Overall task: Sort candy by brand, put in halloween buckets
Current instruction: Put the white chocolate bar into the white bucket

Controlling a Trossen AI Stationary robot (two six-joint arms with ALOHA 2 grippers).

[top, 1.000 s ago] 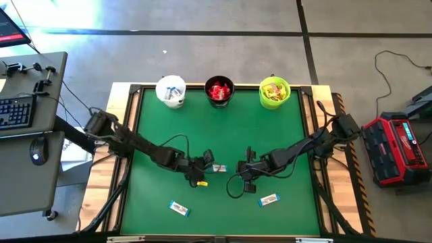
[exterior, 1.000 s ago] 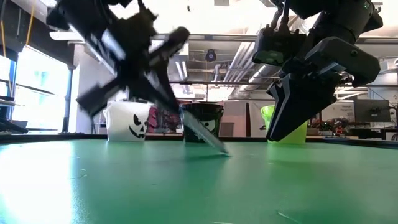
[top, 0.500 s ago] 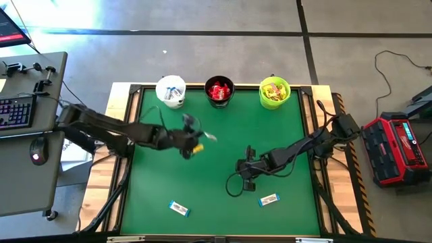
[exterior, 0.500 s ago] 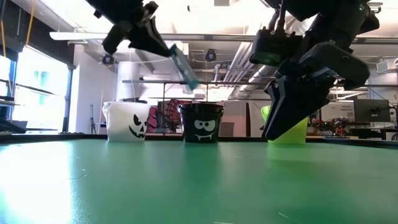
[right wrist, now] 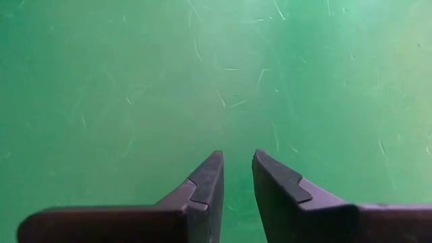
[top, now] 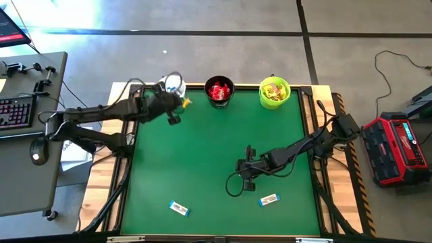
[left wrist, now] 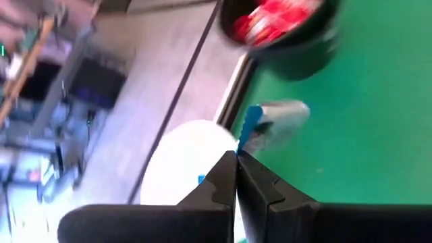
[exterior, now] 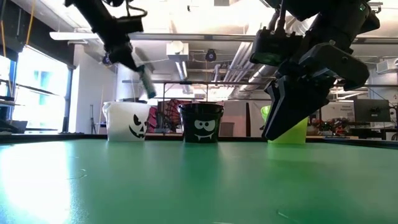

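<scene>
Three halloween buckets stand along the table's far edge: white (top: 174, 84), black (top: 219, 91) with red candy inside, lime green (top: 274, 92) with yellow candy. My left gripper (top: 173, 108) hangs in the air by the white bucket's near rim, shut on a white-and-blue candy bar (left wrist: 273, 118). In the low view that bar (exterior: 147, 84) slants down above the white bucket (exterior: 127, 121). My right gripper (top: 244, 170) stands low over the table's middle right. Its fingers (right wrist: 206, 179) are a narrow gap apart with nothing between them. My left gripper pinches one end of the candy bar (left wrist: 248, 138) between its two fingertips. The rest of the bar sticks out past the tips. The bar is lifted clear of the table, slanting down and away from the fingers, next to the white bucket (left wrist: 182, 158).
Two more white-and-blue bars lie flat on the green mat near the front edge, one left of centre (top: 179, 208) and one right of centre (top: 268, 200). A raised frame runs round the mat. A desk with a keyboard (top: 15, 111) stands off the table's left side.
My left gripper has risen from the middle of the table with the candy bar and swung toward the far left, up to the white bucket, rolling its wrist on the way. The bar has gone from the mat into the air.
</scene>
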